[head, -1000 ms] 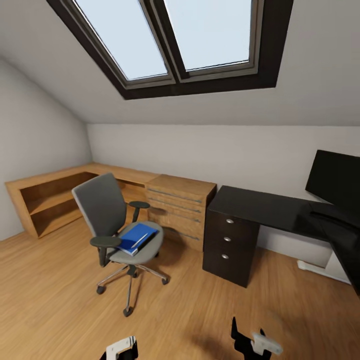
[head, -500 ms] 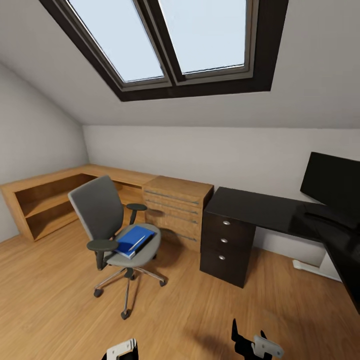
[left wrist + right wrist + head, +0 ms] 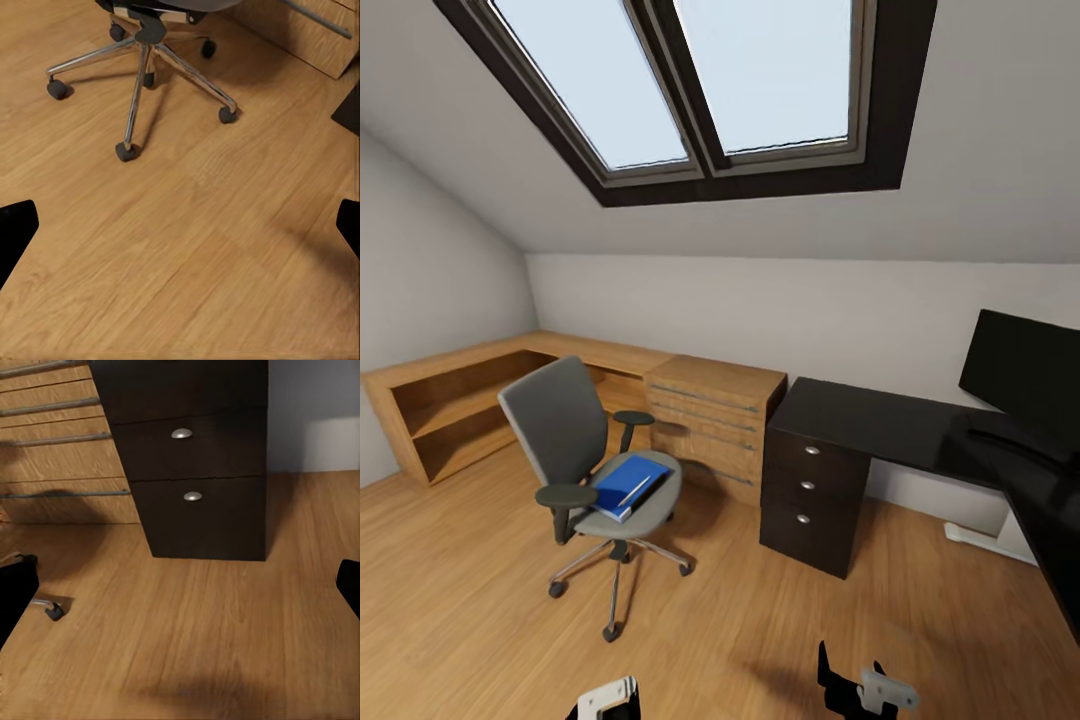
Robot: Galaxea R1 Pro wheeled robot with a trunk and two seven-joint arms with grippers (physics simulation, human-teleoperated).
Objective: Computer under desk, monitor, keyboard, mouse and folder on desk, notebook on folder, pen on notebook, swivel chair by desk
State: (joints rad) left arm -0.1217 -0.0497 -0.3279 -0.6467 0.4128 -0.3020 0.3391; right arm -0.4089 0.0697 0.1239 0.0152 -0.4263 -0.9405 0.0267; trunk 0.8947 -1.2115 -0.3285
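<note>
The swivel chair (image 3: 565, 430) stands on the wood floor ahead to my left, grey seat turned toward me. On its seat lies the blue folder (image 3: 622, 481) with the white pen (image 3: 636, 489) across it. The black desk (image 3: 880, 420) runs along the wall at right, and the monitor (image 3: 1025, 375) stands on it. The chair's chrome base (image 3: 139, 71) shows in the left wrist view, beyond my open left gripper (image 3: 180, 229). My open right gripper (image 3: 180, 589) faces the desk's drawer unit (image 3: 187, 465). Notebook, keyboard, mouse and computer are out of view.
A light wooden drawer chest (image 3: 715, 415) sits between chair and desk, and a low wooden shelf unit (image 3: 450, 400) lines the left wall. A sloped ceiling with a skylight (image 3: 690, 90) hangs overhead. The desk's white foot (image 3: 980, 537) lies on the floor at right.
The whole head view has shifted slightly, so the camera moved. Chair, folder and desk keep their places relative to each other; both grippers stay low and open.
</note>
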